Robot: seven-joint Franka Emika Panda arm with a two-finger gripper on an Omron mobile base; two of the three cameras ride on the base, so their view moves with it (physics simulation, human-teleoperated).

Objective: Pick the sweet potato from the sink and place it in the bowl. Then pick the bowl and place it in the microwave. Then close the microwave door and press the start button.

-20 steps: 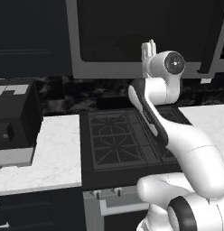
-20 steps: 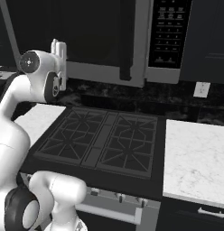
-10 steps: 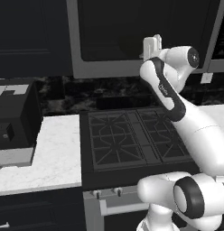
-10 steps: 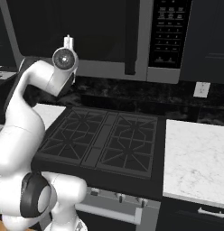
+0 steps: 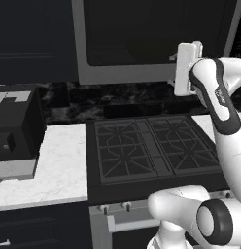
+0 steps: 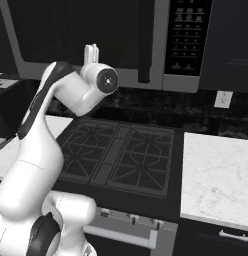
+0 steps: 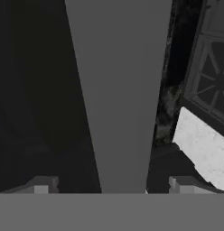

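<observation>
Left base view puts the gripper (image 5: 188, 68) raised high at the right, its white hand held just in front of the lower grey frame of the microwave door (image 5: 127, 74), whose big dark glass window spreads above it. Hand view looks along that grey frame (image 7: 118, 90), a broad band running up the middle, with one small finger tip (image 7: 41, 185) at the lower left and the other at the lower right, set wide apart with nothing between them. Right base view shows the same hand near the bottom edge of the microwave (image 6: 96, 35), with the dark control strip (image 6: 188, 35) and its rows of buttons further to the right. Below lies a black stovetop (image 6: 121, 155) with grates, flanked by white marble counter (image 6: 216, 170). At the far left of the left base view a dark boxy appliance (image 5: 15, 131) sits on the counter. A white wall outlet (image 6: 223, 99) is on the dark backsplash.
</observation>
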